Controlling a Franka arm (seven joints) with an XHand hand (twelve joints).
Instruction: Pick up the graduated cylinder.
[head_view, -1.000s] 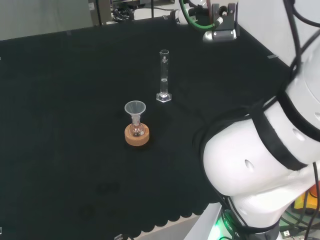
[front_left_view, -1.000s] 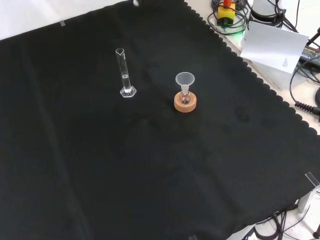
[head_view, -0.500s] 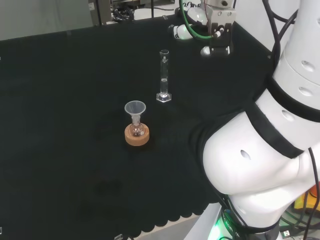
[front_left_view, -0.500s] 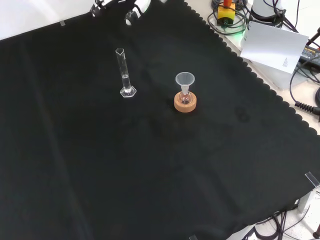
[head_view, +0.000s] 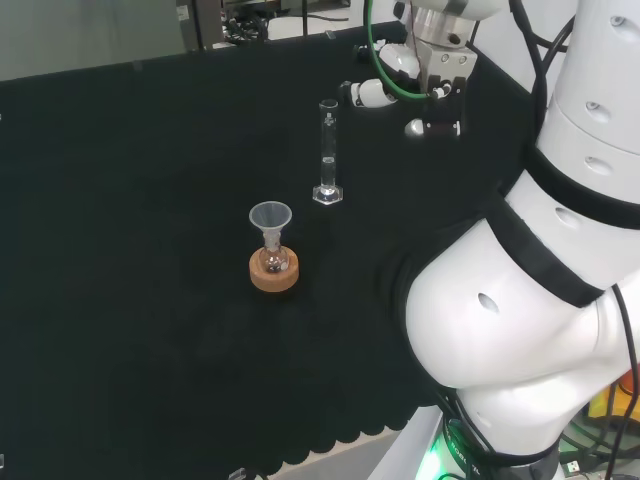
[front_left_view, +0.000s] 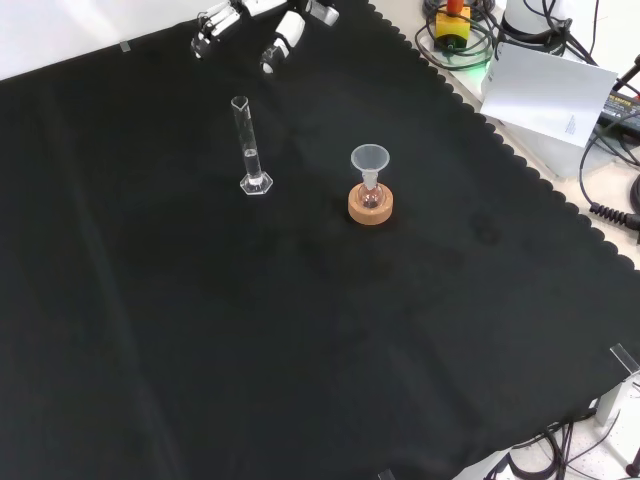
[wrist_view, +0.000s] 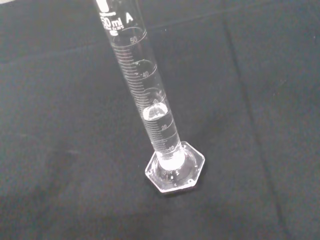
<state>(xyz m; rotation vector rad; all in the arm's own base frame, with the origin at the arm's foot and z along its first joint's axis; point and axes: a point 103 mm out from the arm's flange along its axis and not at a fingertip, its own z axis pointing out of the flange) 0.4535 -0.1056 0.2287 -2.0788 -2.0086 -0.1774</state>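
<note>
One arm over my black worktop (front_left_view: 300, 330), approach step, nothing grasped yet. Hand (front_left_view: 250, 20) hangs at the front view's top, apart from the graduated cylinder (front_left_view: 248, 145); fingers (front_left_view: 280, 50) look relaxed and spread, holding nothing. Cylinder stands upright on its hexagonal foot, some liquid inside, left of the cork stand (front_left_view: 370, 206) carrying a small flask and funnel (front_left_view: 369, 160). Next I'd bring the hand level with the tube and curl round it.

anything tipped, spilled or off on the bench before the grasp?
Nothing stands out. The graduated cylinder stands upright on its hexagonal foot, partly filled with clear liquid, cloth around it dry. The funnel sits straight in the small flask on its cork ring. The hand is apart from all.
</note>
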